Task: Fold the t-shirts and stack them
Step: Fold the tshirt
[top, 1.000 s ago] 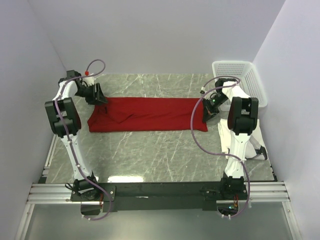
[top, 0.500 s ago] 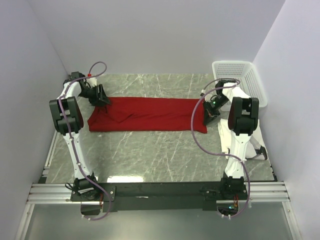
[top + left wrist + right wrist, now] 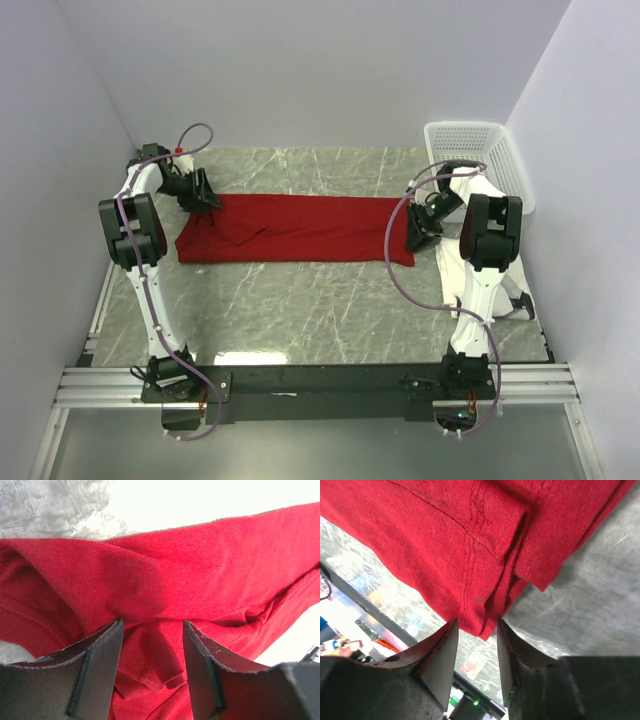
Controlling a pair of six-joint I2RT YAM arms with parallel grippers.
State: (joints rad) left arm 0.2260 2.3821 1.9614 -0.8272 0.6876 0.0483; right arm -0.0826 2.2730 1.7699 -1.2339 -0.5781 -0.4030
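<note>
Found the red t-shirt (image 3: 298, 228) lying flat on the table (image 3: 300, 310) as a long narrow band, running left to right across the far half, already doubled lengthwise by the look of the layered edges in the right wrist view. Noted some bunching and a diagonal crease toward the left end; right end squarer, with stacked hems showing. Logged left gripper (image 3: 203, 198) down at the left end of the band, jaws standing apart over rumpled cloth, no pinch visible. Logged right gripper (image 3: 416, 234) at the right end, jaws likewise parted, the corner of the folded layers sitting just at the fingertips with bare table showing between them; nothing clamped. Spotted a white mesh basket (image 3: 470, 135) in the far right corner, contents not readable from above. Saw a white cloth, likely a second t-shirt, on the table near the basket. Judged the job as early to middle: lengthwise fold done on the red one, crosswise folds to bring the band into a compact square not yet made, left end in need of smoothing, stacking not begun.
</note>
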